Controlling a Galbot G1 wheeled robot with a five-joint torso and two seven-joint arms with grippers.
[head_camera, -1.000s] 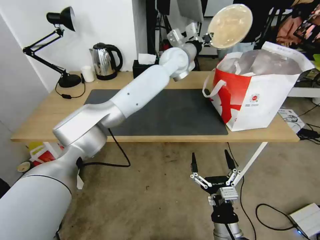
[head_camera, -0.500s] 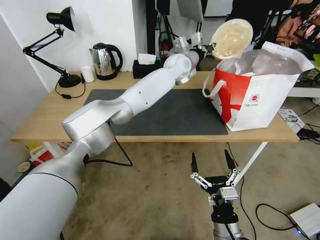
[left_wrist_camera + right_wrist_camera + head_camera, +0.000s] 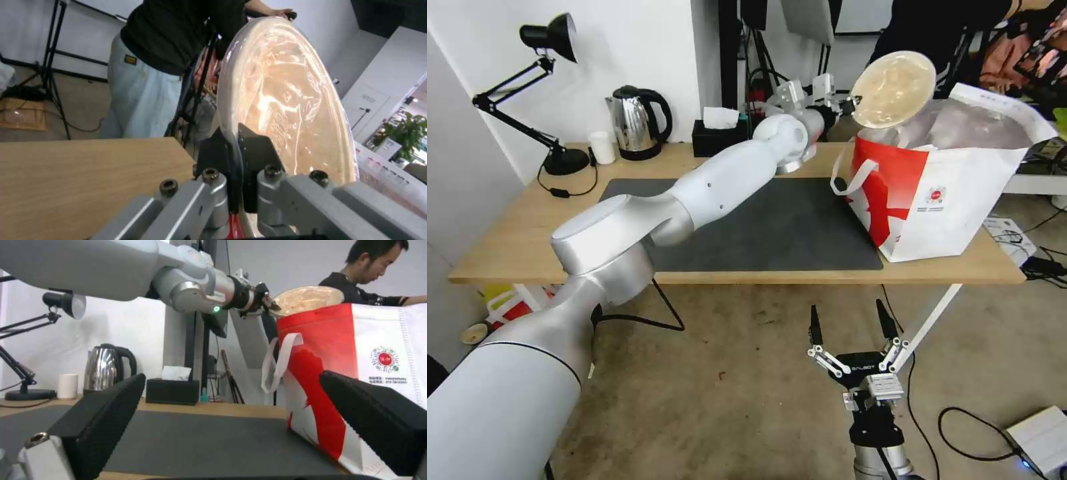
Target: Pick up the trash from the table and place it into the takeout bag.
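Bowl (image 3: 894, 90), shallow and tan, held tilted on edge above the far-left lip of the open takeout bag (image 3: 954, 200), partly over the mouth and not yet inside. Pinched at its rim by the left gripper (image 3: 848, 101), fingers pressed tight on either side of the thin wall, as seen close up from the left wrist (image 3: 236, 156). Reached there by the left arm stretched diagonally over the dark mat (image 3: 774, 227) toward the far right part of the table (image 3: 514, 227). Bag standing at the right end of the table, its right side at the table's right edge, foil lining showing, white strap hanging down the red side.

Step in hand, by the look of it: the drop-off of this piece of trash into the bag. Next move likely calls for carrying the bowl a little farther over the opening and lower, clear of the bag's soft lip and strap, then spreading the fingers to let go. Risk of catching the lip and tipping or folding the bag.

Right gripper (image 3: 849, 328) parked low in front of the table, over the floor, fingers spread wide, holding nothing.

Kettle (image 3: 635, 123), lamp (image 3: 527, 87), small white cup (image 3: 602, 147) and black tissue box (image 3: 715, 137) along the far edge.
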